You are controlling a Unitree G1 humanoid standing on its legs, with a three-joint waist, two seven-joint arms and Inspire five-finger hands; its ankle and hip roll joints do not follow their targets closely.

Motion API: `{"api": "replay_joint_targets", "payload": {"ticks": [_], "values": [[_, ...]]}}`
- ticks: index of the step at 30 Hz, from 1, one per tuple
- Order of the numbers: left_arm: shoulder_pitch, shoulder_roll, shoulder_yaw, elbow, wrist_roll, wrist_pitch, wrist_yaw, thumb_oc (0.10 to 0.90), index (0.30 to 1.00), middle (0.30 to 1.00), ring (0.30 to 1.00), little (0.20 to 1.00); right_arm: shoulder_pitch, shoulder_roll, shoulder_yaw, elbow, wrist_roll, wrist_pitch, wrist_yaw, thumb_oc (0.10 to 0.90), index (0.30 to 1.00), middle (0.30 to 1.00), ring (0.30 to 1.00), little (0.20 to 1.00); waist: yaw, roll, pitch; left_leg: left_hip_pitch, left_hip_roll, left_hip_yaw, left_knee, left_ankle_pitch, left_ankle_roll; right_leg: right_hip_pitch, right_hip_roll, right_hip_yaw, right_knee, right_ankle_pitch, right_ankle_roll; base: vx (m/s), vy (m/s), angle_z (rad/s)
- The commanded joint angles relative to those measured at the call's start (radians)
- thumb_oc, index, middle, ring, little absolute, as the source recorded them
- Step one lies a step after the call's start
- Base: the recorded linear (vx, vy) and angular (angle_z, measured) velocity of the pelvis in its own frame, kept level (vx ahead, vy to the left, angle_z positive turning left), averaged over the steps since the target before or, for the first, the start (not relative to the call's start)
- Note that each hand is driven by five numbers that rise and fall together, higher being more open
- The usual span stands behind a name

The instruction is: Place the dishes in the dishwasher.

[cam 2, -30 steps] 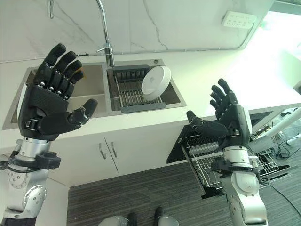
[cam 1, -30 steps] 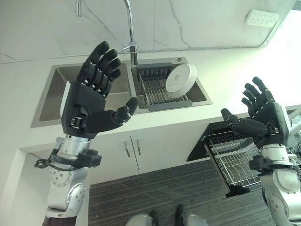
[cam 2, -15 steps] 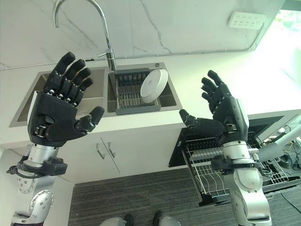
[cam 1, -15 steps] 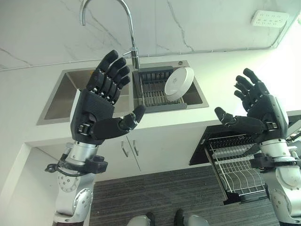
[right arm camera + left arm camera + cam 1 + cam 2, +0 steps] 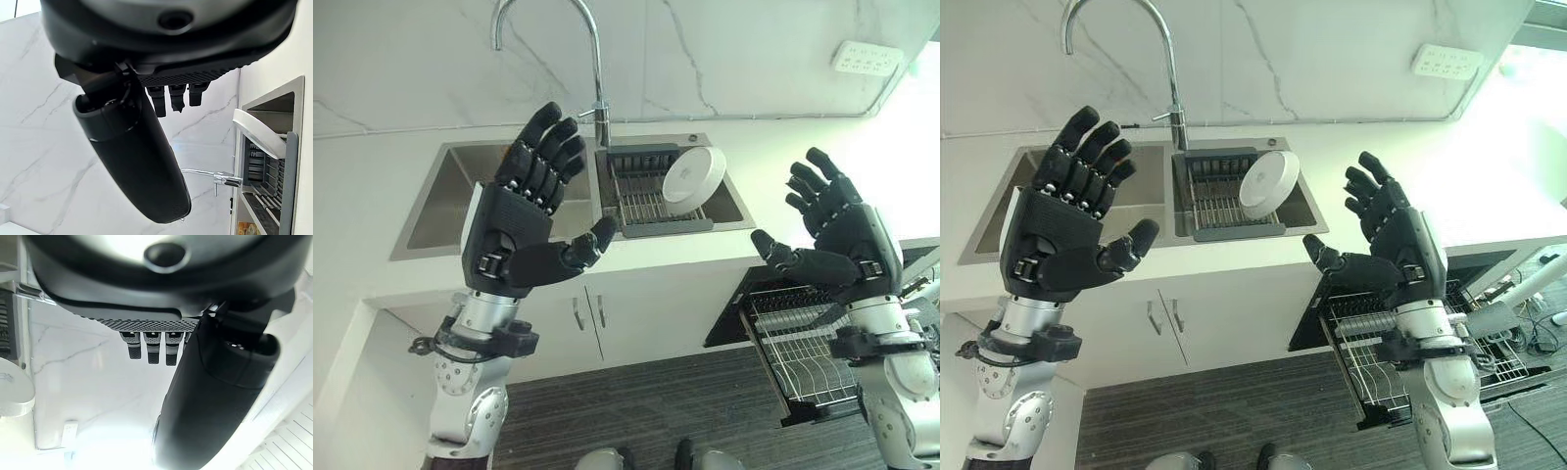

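Dishwasher rack (image 5: 798, 338) stands pulled out below the counter's front edge, under my right hand (image 5: 837, 235). Across the sink (image 5: 450, 196), in its right basin's drainer (image 5: 641, 196), the white bowl (image 5: 693, 174) leans on edge, underside toward me. My left hand (image 5: 514, 230) and right are raised, fingers spread, holding nothing. The bowl lies beyond and between them, nearer my right, I judge.

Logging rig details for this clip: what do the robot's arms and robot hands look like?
Both arms are silver-grey metal with rounded joint housings and a black collar at the wrist. The left robot hand and right robot hand are matte black, with a finely dotted textured palm, segmented fingers and a thick thumb. A white panel edges the left hand's outer side.
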Motion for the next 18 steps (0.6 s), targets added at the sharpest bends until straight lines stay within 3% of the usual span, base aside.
{"api": "replay_joint_targets", "payload": {"ticks": [1,2,3,6,9,18], "values": [[-0.063,0.026,0.033,-0.081,0.017,-0.124,-0.033,0.800,0.900,0.900,0.900,0.900,-0.104,0.011,-0.051,-0.049,0.090,-0.149,0.001,0.800,0.900,0.900,0.900,0.900,0.021,0.019,-0.001,0.080,0.013,-0.026,-0.107,-0.047,-0.040,0.057,-0.016,-0.017,0.127,0.010,0.077,0.09,0.007,0.21],[-0.063,0.039,0.036,-0.085,0.014,-0.132,-0.016,0.800,0.900,0.900,0.900,0.900,-0.094,0.029,-0.036,-0.031,0.116,-0.163,0.038,0.800,0.900,0.900,0.900,0.900,0.028,0.004,0.012,0.085,0.003,-0.036,-0.107,-0.048,-0.052,0.029,-0.064,-0.010,0.049,-0.016,0.073,0.09,-0.109,-0.07],[-0.066,0.044,0.042,-0.090,0.018,-0.129,0.004,0.800,0.900,0.900,0.900,0.900,-0.089,0.030,-0.033,-0.033,0.124,-0.153,0.046,0.800,0.900,0.900,0.900,0.900,0.029,-0.007,0.012,0.086,-0.004,-0.037,-0.107,-0.053,-0.056,0.000,-0.090,0.007,0.049,-0.034,0.082,0.12,-0.175,-0.19],[-0.078,0.072,0.059,-0.095,-0.005,-0.106,0.044,0.800,0.900,0.900,0.900,0.900,-0.085,0.033,-0.037,-0.036,0.161,-0.094,0.036,0.800,0.900,0.900,0.900,0.900,0.014,-0.021,0.006,0.098,-0.008,-0.039,-0.107,-0.073,-0.062,-0.120,-0.153,0.090,0.049,0.011,0.126,0.12,-0.221,-0.10],[-0.073,0.076,0.061,-0.103,0.014,-0.114,0.049,0.800,0.900,0.900,0.900,0.900,-0.085,0.031,-0.049,-0.042,0.159,-0.088,0.050,0.800,0.900,0.900,0.900,0.900,0.006,-0.027,0.006,0.111,-0.012,-0.050,-0.107,-0.097,-0.051,-0.151,-0.152,0.128,0.049,0.017,0.137,0.15,-0.236,0.08],[-0.036,0.044,0.042,-0.119,0.003,-0.086,0.035,0.800,0.900,0.900,0.900,0.900,-0.119,-0.009,-0.035,-0.048,0.201,-0.033,0.006,0.800,0.900,0.900,0.900,0.900,0.003,-0.034,-0.027,0.147,0.065,0.005,-0.107,-0.124,-0.084,-0.120,-0.144,0.059,0.049,-0.033,0.138,0.12,-0.227,0.24]]}}
